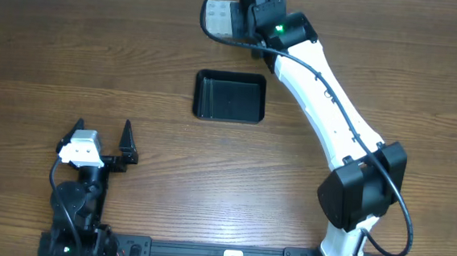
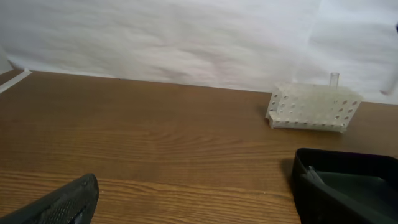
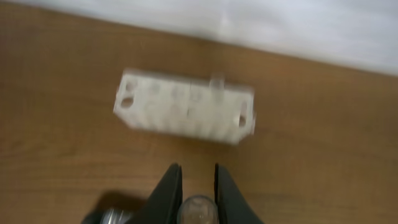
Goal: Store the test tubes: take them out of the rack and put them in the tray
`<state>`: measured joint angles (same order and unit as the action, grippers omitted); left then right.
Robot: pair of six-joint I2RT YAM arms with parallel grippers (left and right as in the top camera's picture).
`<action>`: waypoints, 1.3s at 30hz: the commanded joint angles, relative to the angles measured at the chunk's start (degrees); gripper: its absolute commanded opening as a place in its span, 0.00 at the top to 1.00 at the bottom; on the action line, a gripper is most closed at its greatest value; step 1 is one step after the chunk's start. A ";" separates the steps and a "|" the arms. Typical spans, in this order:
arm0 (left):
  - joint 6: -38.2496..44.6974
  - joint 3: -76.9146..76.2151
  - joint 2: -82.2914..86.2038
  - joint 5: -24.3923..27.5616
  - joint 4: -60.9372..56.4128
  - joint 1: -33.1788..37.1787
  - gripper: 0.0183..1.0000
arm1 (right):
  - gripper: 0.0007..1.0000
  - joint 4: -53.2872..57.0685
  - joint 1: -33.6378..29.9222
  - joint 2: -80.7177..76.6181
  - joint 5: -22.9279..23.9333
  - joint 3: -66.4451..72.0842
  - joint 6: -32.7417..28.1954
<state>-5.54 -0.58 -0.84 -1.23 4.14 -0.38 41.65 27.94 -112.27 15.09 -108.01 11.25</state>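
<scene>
The white perforated rack (image 1: 218,16) stands at the far edge of the table, with one clear test tube (image 2: 334,78) upright in it. The rack (image 3: 185,112) lies a little beyond my right gripper (image 3: 193,168). That gripper is lifted above the table and shut on a clear test tube (image 3: 196,208), which is held between its dark fingers. The black tray (image 1: 229,96) sits mid-table, nearer than the rack. In the left wrist view a faint clear shape lies inside the tray (image 2: 348,186). My left gripper (image 1: 103,131) rests open near its base, far from both.
A white wall or sheet backs the table's far edge behind the rack. The right arm (image 1: 334,111) stretches diagonally from its base past the tray's right side. Bare wooden table (image 1: 73,44) spreads to the left and front of the tray.
</scene>
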 commanded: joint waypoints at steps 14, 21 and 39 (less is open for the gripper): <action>0.83 0.24 0.50 0.59 0.11 -0.26 0.00 | 0.98 24.33 0.61 1.73 -6.23 -0.96 16.20; 0.83 0.24 0.50 0.59 0.11 -0.26 0.00 | 0.99 28.37 0.22 -2.49 -12.07 -0.96 17.46; 0.83 0.24 0.50 0.59 0.11 -0.26 0.00 | 0.99 23.74 -0.76 -8.57 -12.76 -0.96 17.46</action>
<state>-5.54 -0.58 -0.84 -1.23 4.14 -0.38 65.56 27.59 -119.11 2.66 -108.01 28.32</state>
